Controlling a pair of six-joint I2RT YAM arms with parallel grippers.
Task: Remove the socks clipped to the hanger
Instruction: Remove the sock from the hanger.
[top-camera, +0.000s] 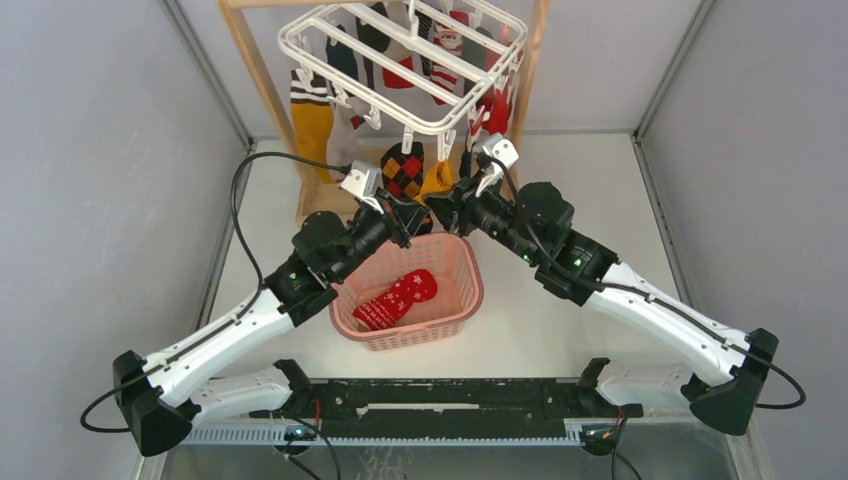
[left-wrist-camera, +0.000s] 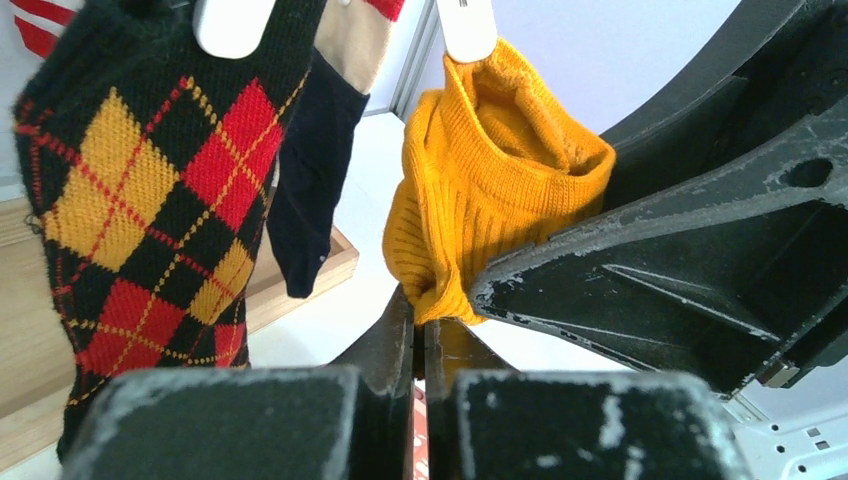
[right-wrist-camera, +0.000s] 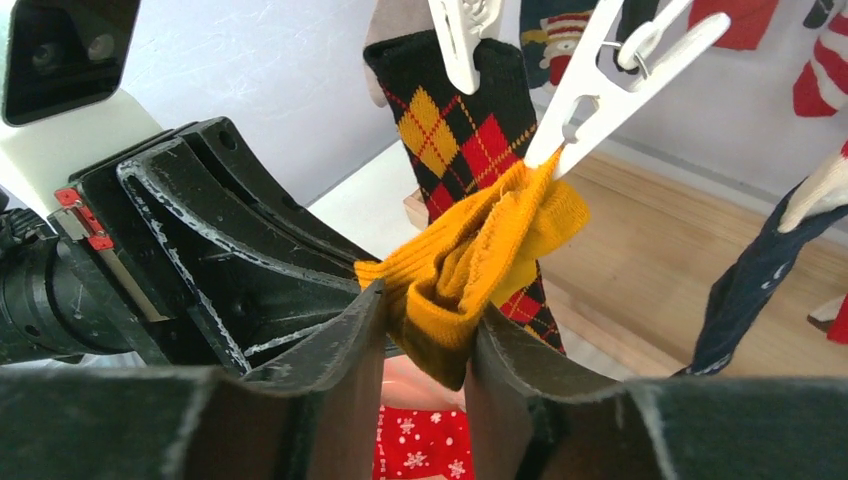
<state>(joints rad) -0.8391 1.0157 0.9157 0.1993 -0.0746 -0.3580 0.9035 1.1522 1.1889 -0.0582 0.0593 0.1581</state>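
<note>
That soft, light mustard yellow ribbed knit sock (right-wrist-camera: 480, 260) hangs by a white clip (right-wrist-camera: 620, 70) from the white plastic drying hanger (top-camera: 440, 125). The right end effector (right-wrist-camera: 425, 340) opens around its bunched middle, letting it go, and the left end effector (left-wrist-camera: 420, 350) pinches its lower fold.

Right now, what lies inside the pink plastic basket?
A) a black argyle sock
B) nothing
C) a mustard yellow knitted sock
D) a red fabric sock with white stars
D: a red fabric sock with white stars lies in the pink plastic basket; the mustard yellow knitted sock hangs from a white plastic clip.
</note>
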